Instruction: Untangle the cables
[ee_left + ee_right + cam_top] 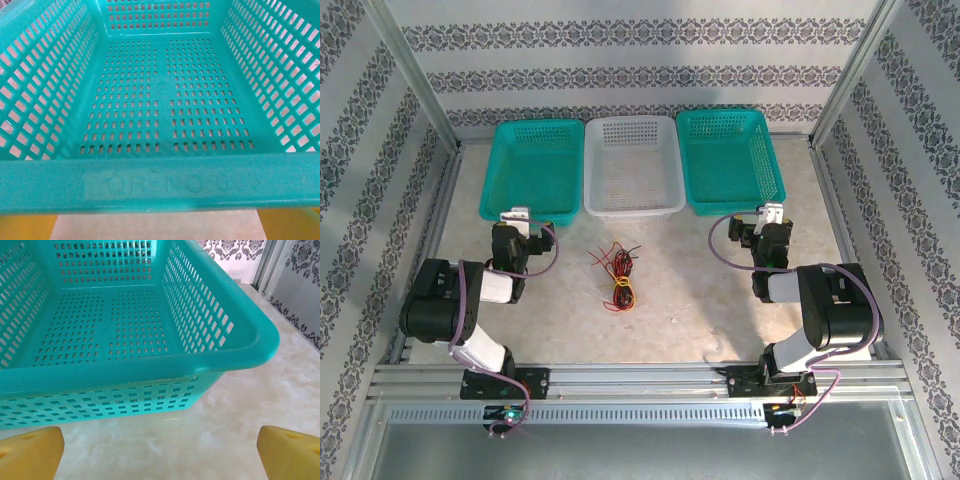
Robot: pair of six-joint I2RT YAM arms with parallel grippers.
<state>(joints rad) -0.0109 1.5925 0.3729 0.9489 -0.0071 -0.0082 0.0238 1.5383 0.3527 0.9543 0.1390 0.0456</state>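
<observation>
Going from the near edge: the left arm and right arm are bolted at the near side, both folded up and reaching toward the far end.

A bit further out, the cables lie in one small tangled bunch on the desk, roughly in the middle between the two arms. Red, black and yellow strands are all wound together. The yellow loops are at the near end, and red and black ends poke out toward the far side. Both claws are well apart from the bunch.

The left claw sits right at the near rim of the left basket. It's released: on its wrist cam the yellow fingers are just slivers in the bottom corners, wide apart, with only desk between them. That rim has some embossed lettering, faint, but I can make out "NO" and what looks like "805".

The right claw is by the near right corner of the right basket. It's released too, with its fingers far apart and marble desk showing between them.

At the far end, three baskets are packed side by side: teal, the white basket, then teal. Their slotted floors are in plain view.
</observation>
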